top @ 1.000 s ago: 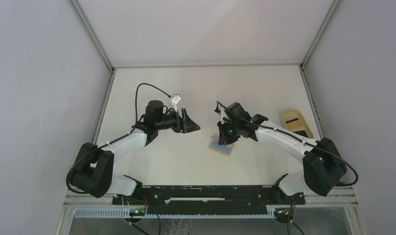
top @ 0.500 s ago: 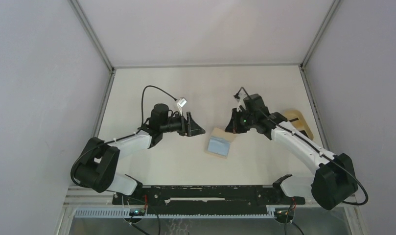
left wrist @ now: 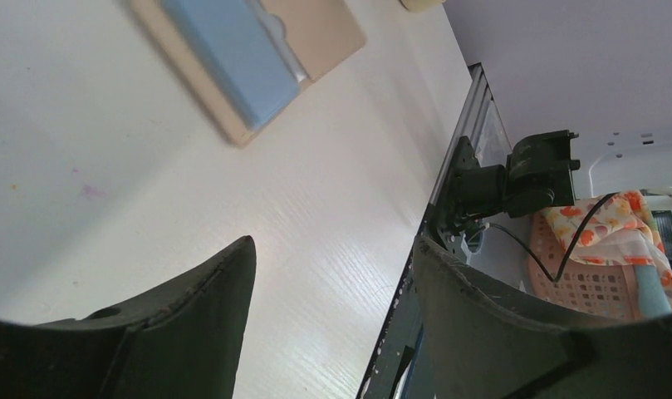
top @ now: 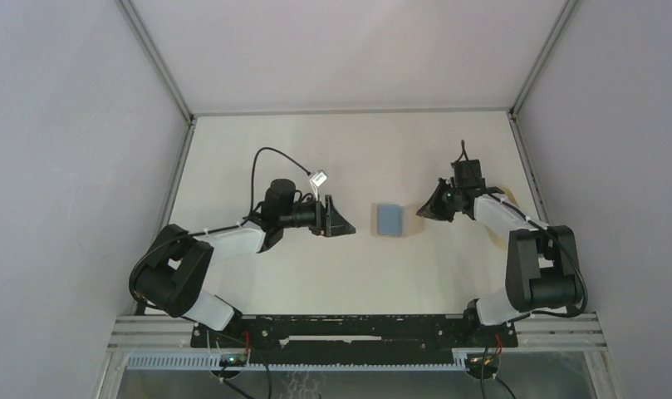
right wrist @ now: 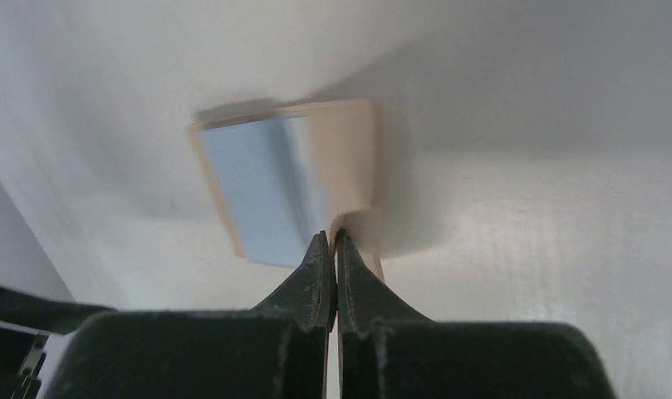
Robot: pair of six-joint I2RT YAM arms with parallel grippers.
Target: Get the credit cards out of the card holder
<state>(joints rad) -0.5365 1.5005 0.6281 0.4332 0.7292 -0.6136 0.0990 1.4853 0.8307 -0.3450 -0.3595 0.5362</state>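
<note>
Overhead, the card holder (top: 409,221) lies open on the table (top: 316,150) between my two grippers, with a light blue card (top: 389,219) on its face. The right gripper (top: 424,214) is clenched, its tips touching the holder's nearest edge. The left gripper (top: 339,224) is released and holds nothing, and the holder sits just ahead of its fingers. Behind my right arm a tan tray (top: 492,192) peeks out, mostly hidden.

On the left wrist camera there is only bare table between the spread fingers. The holder (left wrist: 316,29) lies ahead and off to one side of their line, blue card (left wrist: 232,58) uppermost. Past the table edge stands an orange basket (left wrist: 594,278) with a flowered cloth (left wrist: 602,229), well out of my way.

On the right wrist camera the fingertips are pressed together at the notched edge of the holder's flap (right wrist: 349,154), which curls up towards them. I judge they are nipping that flap, though blur leaves some doubt. The blue card (right wrist: 253,187) lies just beyond the tips.

I take the step in hand to be moving and turning the opened holder before the card is fetched out. Next I would bring the left gripper in low, catch the card's free edge and slide it away from the right gripper's pinch. Nothing stands between them. The difficulty is a thin card lying flat. I cannot find the black card; it may sit beneath the blue one.
</note>
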